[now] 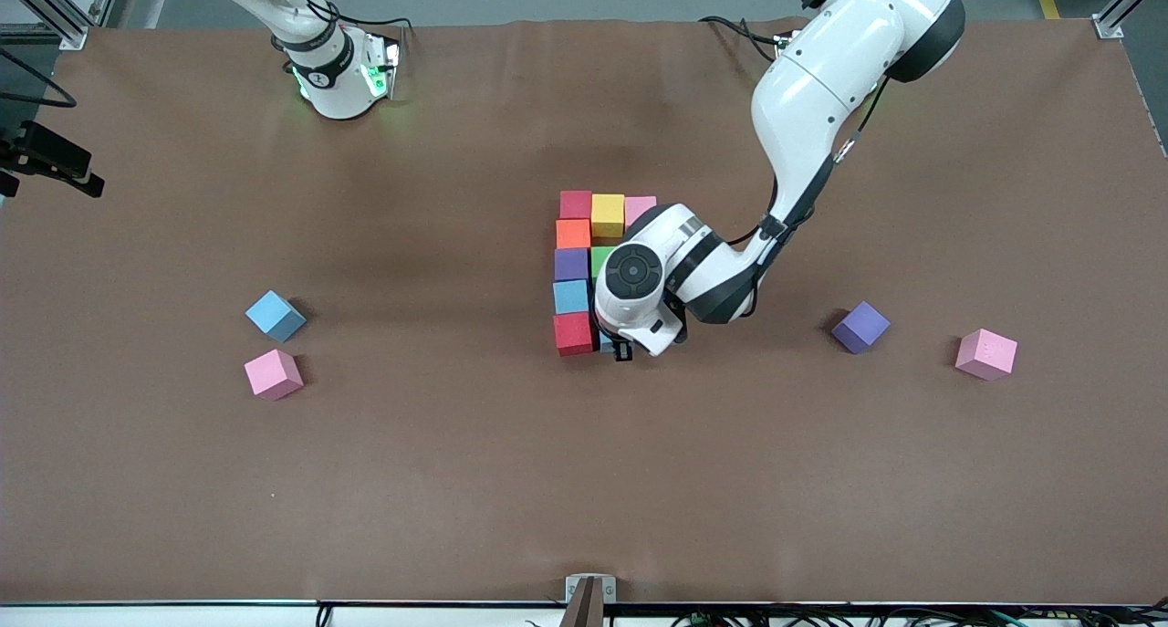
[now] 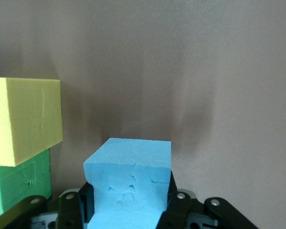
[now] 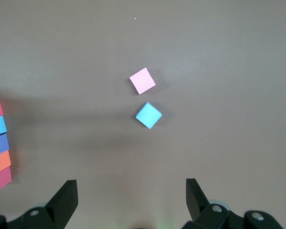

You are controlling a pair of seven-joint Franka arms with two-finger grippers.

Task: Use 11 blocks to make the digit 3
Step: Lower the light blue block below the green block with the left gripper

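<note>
The digit 3 (image 1: 573,264) lies mid-table as a column of red, orange, purple, light blue and red blocks. A yellow block (image 1: 608,214) and a pink block (image 1: 639,209) form the arm farthest from the camera, and a green block (image 1: 600,260) starts the middle arm. My left gripper (image 1: 623,349) is down beside the column's nearest red block (image 1: 573,333). In the left wrist view it (image 2: 128,202) is shut on a light blue block (image 2: 128,183), with a yellow block (image 2: 26,119) and a green block (image 2: 19,183) close by. My right gripper (image 3: 131,200) waits high, open and empty.
Loose blocks lie toward the right arm's end: a light blue block (image 1: 275,316) (image 3: 148,115) and a pink block (image 1: 273,374) (image 3: 142,80). Toward the left arm's end lie a purple block (image 1: 860,327) and a pink block (image 1: 985,354). The left arm's wrist (image 1: 657,280) covers part of the figure.
</note>
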